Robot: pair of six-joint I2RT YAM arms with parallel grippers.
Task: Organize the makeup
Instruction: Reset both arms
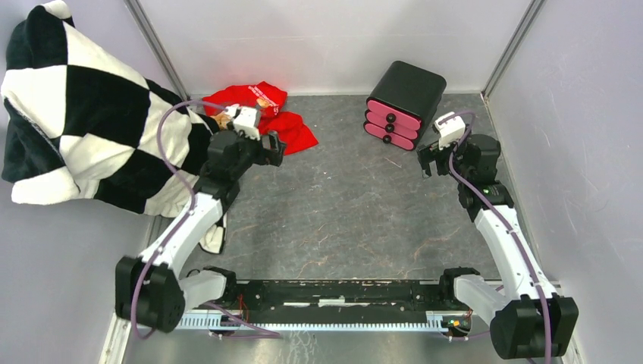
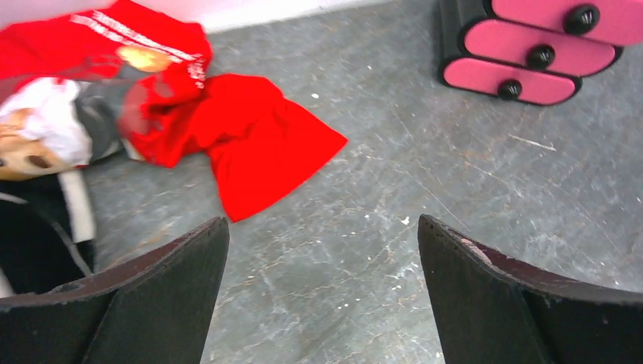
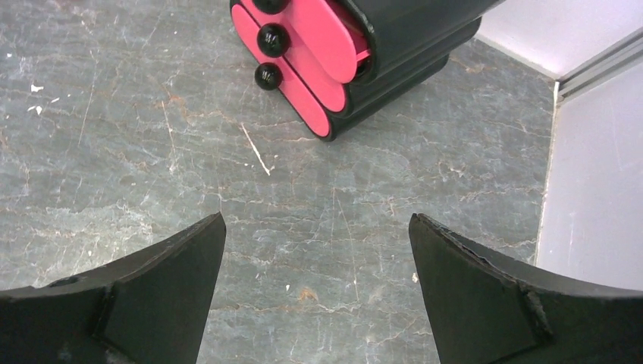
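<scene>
Left gripper (image 2: 322, 221) spread, right gripper (image 3: 318, 217) spread; scratched grey tabletop (image 1: 341, 220), pale walls (image 1: 326, 38)

The black box (image 3: 425, 30) runs off the top edge in both wrist views. Far left, peach and white things (image 2: 42, 129) beside the red cloth (image 2: 258, 144) are blurred — past telling — and cut off at the view's left edge.
</scene>
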